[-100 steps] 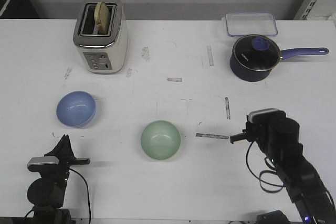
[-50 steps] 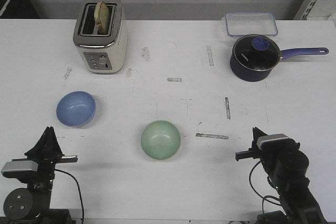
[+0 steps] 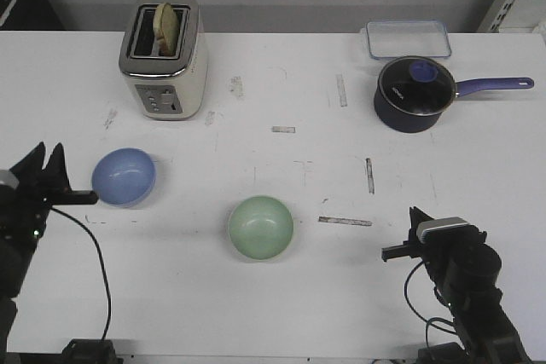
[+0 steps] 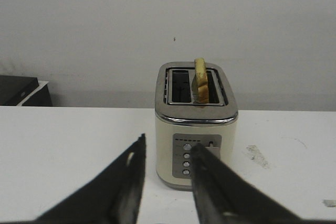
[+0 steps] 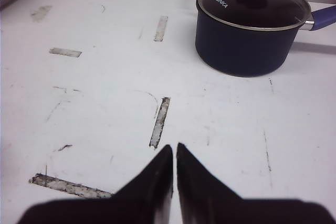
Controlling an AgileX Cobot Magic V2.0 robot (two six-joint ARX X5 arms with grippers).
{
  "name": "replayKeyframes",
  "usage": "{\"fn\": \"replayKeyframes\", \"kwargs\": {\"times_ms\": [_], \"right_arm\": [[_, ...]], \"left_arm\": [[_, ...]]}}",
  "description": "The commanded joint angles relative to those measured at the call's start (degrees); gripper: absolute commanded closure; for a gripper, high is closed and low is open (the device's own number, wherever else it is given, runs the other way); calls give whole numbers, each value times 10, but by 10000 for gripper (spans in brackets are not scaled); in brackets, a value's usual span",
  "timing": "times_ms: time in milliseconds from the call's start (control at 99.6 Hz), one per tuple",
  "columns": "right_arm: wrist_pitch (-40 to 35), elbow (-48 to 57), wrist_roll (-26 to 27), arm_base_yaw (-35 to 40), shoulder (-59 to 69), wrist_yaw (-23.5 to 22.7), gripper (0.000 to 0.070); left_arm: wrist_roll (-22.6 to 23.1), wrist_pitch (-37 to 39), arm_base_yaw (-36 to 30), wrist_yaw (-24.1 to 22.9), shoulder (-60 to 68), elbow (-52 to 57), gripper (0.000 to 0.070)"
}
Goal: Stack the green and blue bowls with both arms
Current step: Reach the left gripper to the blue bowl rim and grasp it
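Front view: the blue bowl [image 3: 124, 176] sits on the white worktop [image 3: 281, 83] toward its left side, and the green bowl [image 3: 261, 227] sits apart from it, nearer the middle and closer to the robot. Both stand upright and empty, with bare worktop between them. The left tool [image 3: 47, 178] is high above the worktop, at the left of the view; it does not touch the blue bowl. The right tool [image 3: 413, 236] is low at the right, well apart from the green bowl, with open worktop between. A toaster [image 3: 163, 57] with a slice of bread [image 3: 166, 25] stands at the far left, a dark blue saucepan [image 3: 415, 92] with a glass lid at the far right, and a clear container [image 3: 408, 39] behind it at the back edge. Worn tape marks [image 3: 345, 221] dot the middle.

Left wrist view: the left tool [image 4: 167, 169] has its fingers [image 4: 128, 182] spread, nothing between them, and points toward the toaster [image 4: 195, 129]. Neither bowl shows here.

Right wrist view: the right tool [image 5: 174, 153] has its fingers [image 5: 157, 174] pressed nearly together, holding nothing, above bare worktop with tape marks [image 5: 159, 115]. The saucepan [image 5: 249, 30] stands well beyond it.
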Motion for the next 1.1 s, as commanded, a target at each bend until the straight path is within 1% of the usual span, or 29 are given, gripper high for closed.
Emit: {"fn": "replayKeyframes", "kwargs": {"times_ms": [0,110,161,241,402,462,542,592,793,853,883,1014,1094], "right_arm": [[6,2,-2,0,3,-1,697],[6,2,-2,0,3,-1,697],[6,2,-2,0,3,0,697],[6,2,-3,0,3,-1,697],[6,2,-3,0,3,-1,697],[6,2,-3,0,3,-1,697],[6,2,-3,0,3,-1,697],[5,2,-3,0,3,-1,697],[4,2,-3,0,3,0,697],[4,2,-4,0,3,-1,697],[4,2,-4,0,3,-1,697],[4,2,-4,0,3,-1,697],[4,2,-4,0,3,-1,697]], "left_arm": [[12,-23,8,-6,42,31,344],[4,-48,33,-14,93,39,171],[-12,-66,49,-14,118,39,123],[-31,-102,73,-13,160,39,121],[-33,-152,110,-8,250,39,129],[-35,-168,118,5,285,39,129],[-36,-190,123,38,330,39,130],[-35,-199,123,51,358,39,130],[-34,-198,123,50,455,39,133],[-34,-196,123,50,476,39,147],[-34,-193,123,50,485,39,168],[-36,-189,123,50,506,39,329],[-36,-186,123,50,508,39,452]]}}
